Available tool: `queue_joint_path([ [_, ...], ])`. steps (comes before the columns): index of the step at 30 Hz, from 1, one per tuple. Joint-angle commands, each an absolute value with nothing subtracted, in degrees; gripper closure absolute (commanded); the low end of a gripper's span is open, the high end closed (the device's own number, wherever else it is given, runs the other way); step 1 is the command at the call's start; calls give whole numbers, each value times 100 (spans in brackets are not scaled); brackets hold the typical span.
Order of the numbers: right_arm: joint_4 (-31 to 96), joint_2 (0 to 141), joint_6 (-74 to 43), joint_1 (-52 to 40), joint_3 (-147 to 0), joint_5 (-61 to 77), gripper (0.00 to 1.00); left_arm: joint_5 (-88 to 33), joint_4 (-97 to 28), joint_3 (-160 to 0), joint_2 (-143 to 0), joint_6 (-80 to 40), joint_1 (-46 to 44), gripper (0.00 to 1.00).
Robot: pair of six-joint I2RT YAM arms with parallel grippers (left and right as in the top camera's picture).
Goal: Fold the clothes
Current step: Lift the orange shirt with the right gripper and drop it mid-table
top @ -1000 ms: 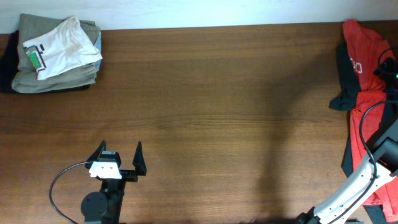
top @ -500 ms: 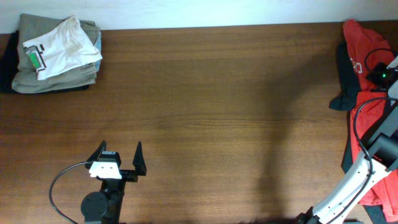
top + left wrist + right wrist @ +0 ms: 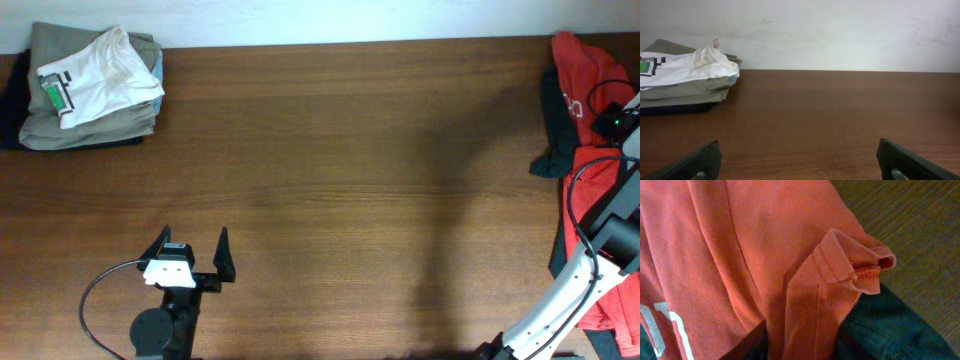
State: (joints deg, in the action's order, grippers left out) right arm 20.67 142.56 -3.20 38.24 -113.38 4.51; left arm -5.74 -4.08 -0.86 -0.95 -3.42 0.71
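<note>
Zero folds done: bunched red-orange thin-cloth lettered T-shirt (image 3: 740, 255) has a ridge pinched in right claw (image 3: 800, 341), left claw (image 3: 194, 234) gapes empty well away; spreading, folding all left.

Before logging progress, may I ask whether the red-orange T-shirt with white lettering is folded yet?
Not folded: the red-orange T-shirt lies bunched in ridges at the wooden table's right edge.
</note>
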Motion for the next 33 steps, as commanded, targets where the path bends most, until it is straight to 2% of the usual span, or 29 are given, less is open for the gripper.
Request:
queue_joint_path([
  [1,2112,14075,-346,3826,-11502,252,50,-572,-414,-51,-62,-311,54,1],
  [3,2145,14059,-346,3826,-11542,252,51,-572,-414,-51,-62,-314,54,1],
  [5,2150,14020,-346,3826,-11548,250,57,-572,-414,-51,-62,-311,54,1],
  [7,2152,13994,-346,3826,-11548,250,65,-572,-414,-51,-62,-314,54,1],
  [10,2241,13952,-346,3826,-11601,250,88,-572,-414,-51,-62,-314,54,1],
  [12,2362,13889,-346,3826,-11673,250,96,-572,-414,-51,-62,-314,54,1],
  [15,2383,13690,-355,3826,-11681,250,96,-572,-414,-51,-62,-311,54,1],
  [21,2624,12993,-1135,3813,-11681,252,96,-572,-414,-51,-62,-314,54,1],
  [33,3216,11389,-1149,3096,-11681,257,96,-572,-414,-51,-62,-314,54,1],
])
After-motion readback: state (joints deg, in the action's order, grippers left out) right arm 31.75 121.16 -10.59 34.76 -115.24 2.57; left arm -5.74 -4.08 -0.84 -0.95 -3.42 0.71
